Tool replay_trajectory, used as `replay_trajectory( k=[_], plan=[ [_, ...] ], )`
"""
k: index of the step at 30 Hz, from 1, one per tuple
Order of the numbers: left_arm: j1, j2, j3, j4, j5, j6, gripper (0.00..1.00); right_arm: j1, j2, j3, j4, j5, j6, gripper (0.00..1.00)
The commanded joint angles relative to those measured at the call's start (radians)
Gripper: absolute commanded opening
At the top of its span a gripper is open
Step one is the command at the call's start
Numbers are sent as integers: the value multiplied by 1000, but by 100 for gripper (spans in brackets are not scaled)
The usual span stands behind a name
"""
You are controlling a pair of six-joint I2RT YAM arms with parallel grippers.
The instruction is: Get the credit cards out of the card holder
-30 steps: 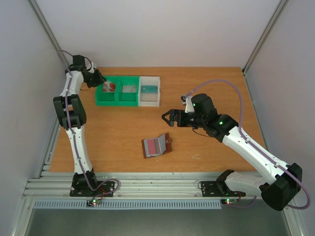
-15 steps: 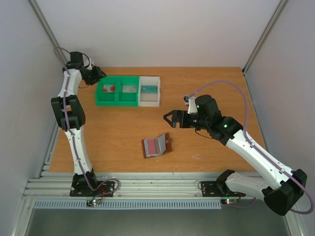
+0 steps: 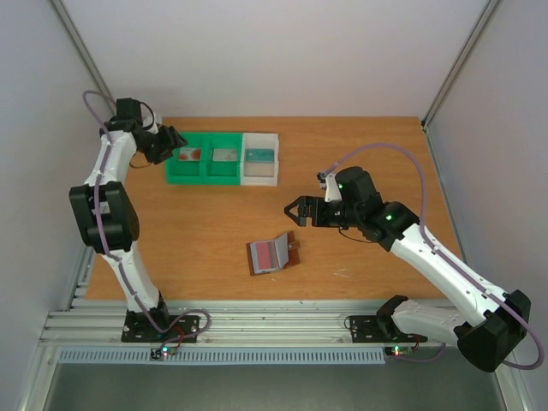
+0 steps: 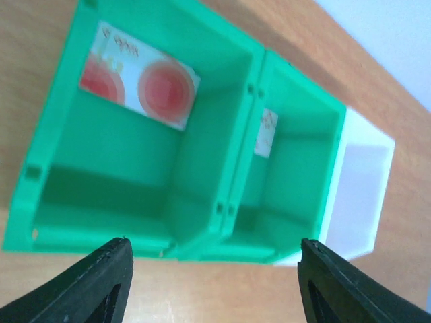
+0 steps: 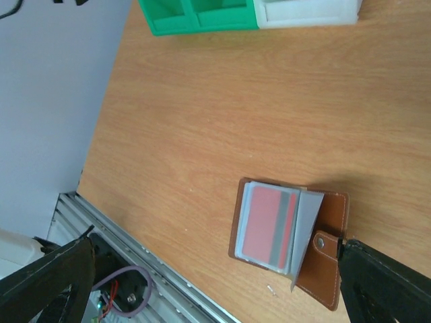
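Note:
The brown card holder (image 3: 289, 253) lies open on the table with a red credit card (image 3: 269, 254) showing in its sleeve. In the right wrist view the card holder (image 5: 330, 269) sits below and between the fingers, its red credit card (image 5: 266, 225) face up. My right gripper (image 3: 296, 211) hangs open just behind the holder, holding nothing. My left gripper (image 3: 172, 139) is open at the left end of the green bins (image 3: 204, 174). A credit card with red circles (image 4: 138, 84) lies in the first bin, and another pale one (image 4: 266, 131) in the second.
A white bin (image 3: 259, 175) adjoins the green bins (image 4: 202, 222) on their right and holds a card-like item (image 3: 259, 156). The white bin (image 4: 357, 202) shows at the right of the left wrist view. A metal rail (image 3: 257, 325) runs along the near edge.
My left gripper has opened wide and risen at the left end of the first green bin, its arm swinging left. My right gripper has crept slightly toward the card holder.

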Motion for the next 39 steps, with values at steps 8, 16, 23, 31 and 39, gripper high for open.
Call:
replay_trajectory(
  k=[8, 16, 23, 31, 39],
  plan=[
    [-62, -333, -462, 109, 164, -49, 52, -1, 22, -75, 51, -101, 35, 72],
    [-217, -534, -757, 272, 203, -125, 44, 1, 75, -118, 109, -125, 76, 42],
    [-375, -648, -959, 455, 197, -248, 43, 12, 138, -140, 162, -150, 101, 39],
    [-516, -668, -1093, 648, 183, -370, 42, 84, 247, -121, 195, -136, 118, 39],
    [-568, -627, -1218, 864, 183, -460, 39, 117, 378, -116, 235, -105, 118, 33]
  ],
)
